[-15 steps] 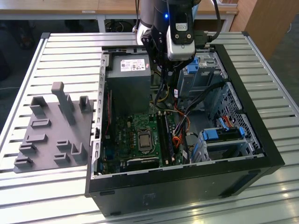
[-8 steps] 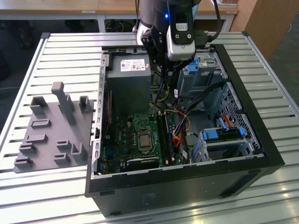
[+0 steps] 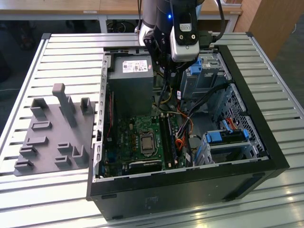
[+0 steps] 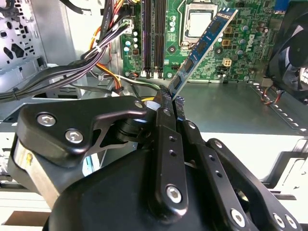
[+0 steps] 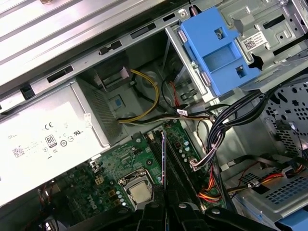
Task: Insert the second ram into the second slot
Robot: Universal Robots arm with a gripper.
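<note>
One thin blue memory stick (image 4: 204, 45) clamped at its near end in the gripper (image 4: 171, 98) — jaws drawn in tight against both flat faces, nothing else in the grip. Juts out from the fingertips at a slant in the second wrist view, dark chips along its face, far end in front of the processor socket (image 4: 198, 21) on the green motherboard (image 4: 240, 53). Not seated anywhere: held up in the air, clear of the board. Appears edge-on in the first wrist view as a narrow dark line, near the long dark memory slots (image 5: 179, 166) that run beside the socket. Cannot tell whether any slot already has a stick in it.

Several bundled cables (image 4: 91, 53) off to one side of the slots, black with some orange and yellow strands. Round black fan (image 4: 293, 53) at the motherboard's far edge.

From the exterior view, hangs over the open computer case (image 3: 190, 194), low above the far part of it, between the grey power supply (image 3: 130, 80) and the drive bay with its blue clip (image 3: 195, 70). Case flat on a slatted metal table (image 3: 61, 52). Grey tray (image 3: 45, 142) with moulded holders just beside the case, at the exterior view's left — well apart from the gripper.
</note>
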